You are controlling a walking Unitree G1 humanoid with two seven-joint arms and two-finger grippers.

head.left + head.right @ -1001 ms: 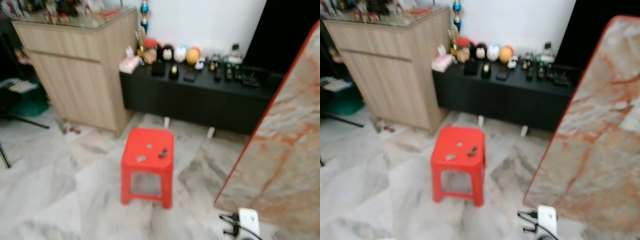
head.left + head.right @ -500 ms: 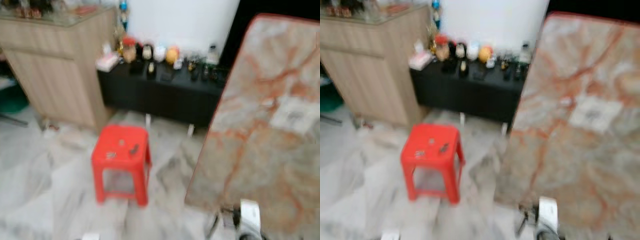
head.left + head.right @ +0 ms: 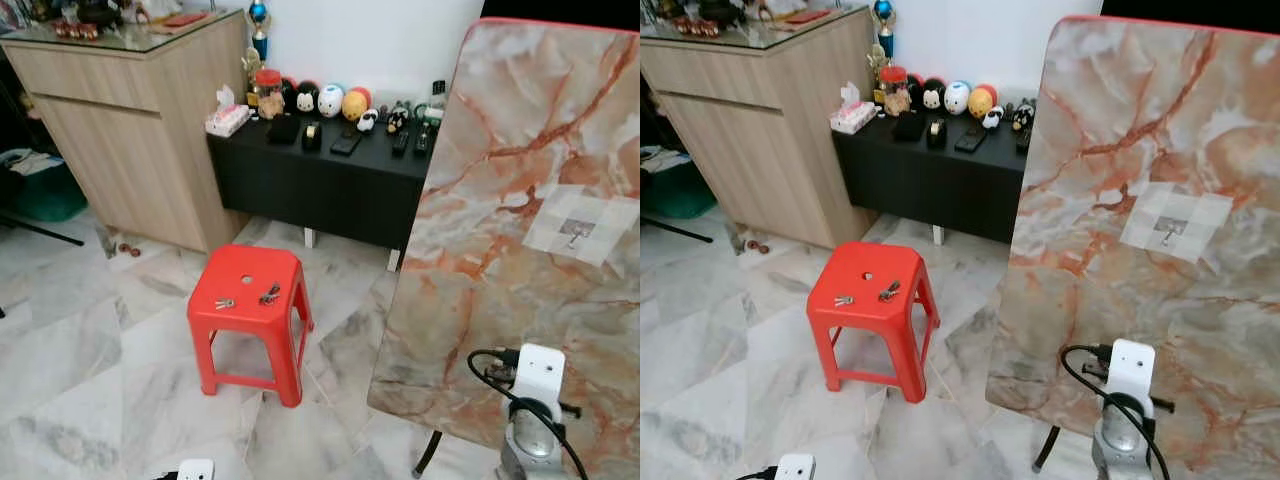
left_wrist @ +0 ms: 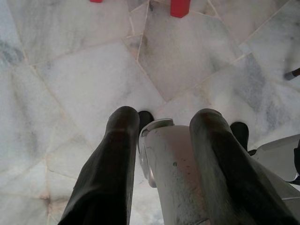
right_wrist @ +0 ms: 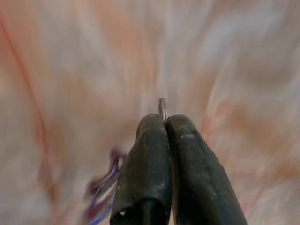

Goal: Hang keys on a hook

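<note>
A: Right gripper (image 5: 165, 123): fingers pressed together, a thin metal key ring (image 5: 162, 108) pinched at the tips. Something purplish dangles blurred beside the fingers; can't make it out.

B: Behind it?

A: A marble board (image 3: 520, 230), veined orange on cream, glossy, red-edged. In the wrist view it is a close blur past the fingertips; touching or not, can't tell.

B: The hook?

A: Small metal hook (image 3: 1166, 232) on a pale square patch, high on the board's right side.

B: Left gripper?

A: Left gripper (image 4: 164, 129) points down at the floor (image 4: 84, 75), fingers parted with a wide gap, holding nothing. A silver rounded part of the robot shows between them.

B: Wider scene?

A: Red plastic stool (image 3: 250, 300) on grey-white marble tiles, left of the board. On its seat, two small metal bits: loose keys (image 3: 270, 294) and a smaller piece (image 3: 224, 303) beside them, apart.

B: Beyond?

A: Low black cabinet (image 3: 320, 180) against the wall, with round toy figures (image 3: 330, 100) and remotes on top. Pale wood cupboard (image 3: 140, 130) at its left, glass-topped.
</note>
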